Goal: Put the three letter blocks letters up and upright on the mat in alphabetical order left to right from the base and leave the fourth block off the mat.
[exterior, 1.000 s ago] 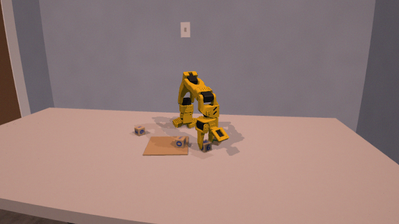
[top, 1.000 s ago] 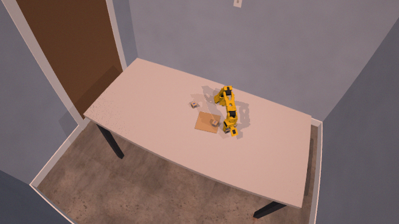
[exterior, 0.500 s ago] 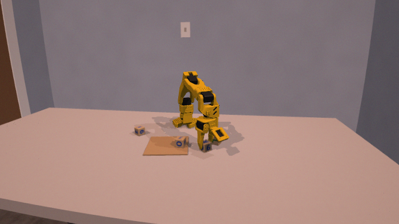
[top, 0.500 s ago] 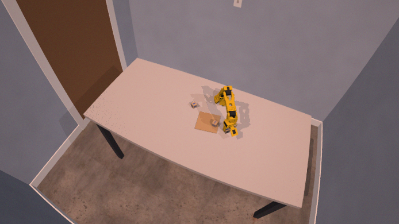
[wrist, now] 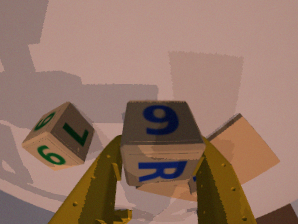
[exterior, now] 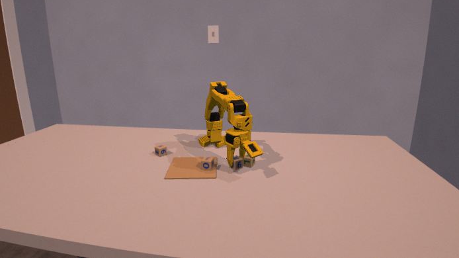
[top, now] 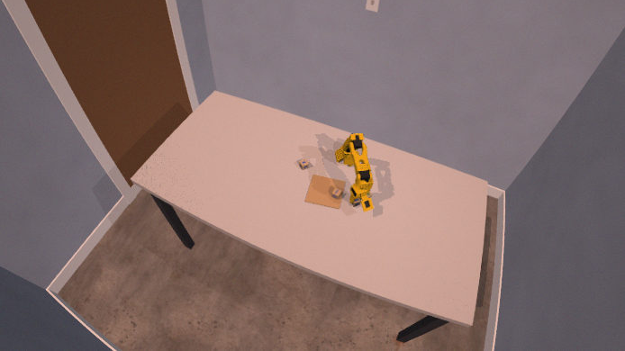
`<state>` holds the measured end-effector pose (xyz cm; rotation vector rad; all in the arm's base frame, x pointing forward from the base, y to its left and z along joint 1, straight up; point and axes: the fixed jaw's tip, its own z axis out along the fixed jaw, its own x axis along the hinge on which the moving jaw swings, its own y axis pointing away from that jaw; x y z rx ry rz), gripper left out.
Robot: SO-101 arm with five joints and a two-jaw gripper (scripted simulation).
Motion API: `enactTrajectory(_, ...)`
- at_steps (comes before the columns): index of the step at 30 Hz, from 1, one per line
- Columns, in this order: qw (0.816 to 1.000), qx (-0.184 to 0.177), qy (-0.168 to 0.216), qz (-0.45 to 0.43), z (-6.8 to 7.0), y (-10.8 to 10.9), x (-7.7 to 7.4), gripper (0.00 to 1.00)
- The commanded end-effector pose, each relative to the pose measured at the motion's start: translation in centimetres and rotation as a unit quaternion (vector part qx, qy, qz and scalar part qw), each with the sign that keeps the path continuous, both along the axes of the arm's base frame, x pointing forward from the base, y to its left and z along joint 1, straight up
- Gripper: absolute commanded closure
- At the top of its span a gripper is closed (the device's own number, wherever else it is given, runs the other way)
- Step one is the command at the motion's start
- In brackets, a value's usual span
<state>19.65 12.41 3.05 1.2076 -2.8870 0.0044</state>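
Observation:
My gripper (wrist: 162,157) (exterior: 237,164) (top: 357,202) is shut on a wooden block with blue marks (wrist: 161,137) (exterior: 238,164). This block shows an R towards the wrist camera and a 9 on the face next to it. It is held low, just right of the tan mat (exterior: 184,171) (top: 320,189) (wrist: 252,151). A block with green marks (wrist: 60,135) (exterior: 249,162) lies on the table close beside the held block, off the mat. A blue-marked block (exterior: 207,163) (top: 337,192) lies on the mat's right part. A fourth block (exterior: 161,149) (top: 303,163) lies on the table beyond the mat's far left corner.
The arm's base (exterior: 211,136) stands behind the mat. The table (exterior: 338,190) stretches wide on all sides. A wall with a switch plate (exterior: 212,34) is behind it.

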Motion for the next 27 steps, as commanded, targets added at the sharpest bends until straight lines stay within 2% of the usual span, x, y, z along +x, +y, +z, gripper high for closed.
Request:
enactTrajectory(1, 0.999, 0.025, -0.041, 0.000, 2.5, 0.7, 1.1, 1.00)
enactTrajectory(7, 0.999, 0.026, -0.043, 0.000, 4.2, 0.6, 0.9, 1.00)
enactTrajectory(11, 0.999, 0.026, -0.043, 0.000, 4.8, 0.6, 0.7, 1.00)
enactTrajectory(27, 0.999, 0.026, -0.044, 0.009, 5.0, 0.2, 0.8, 1.00)
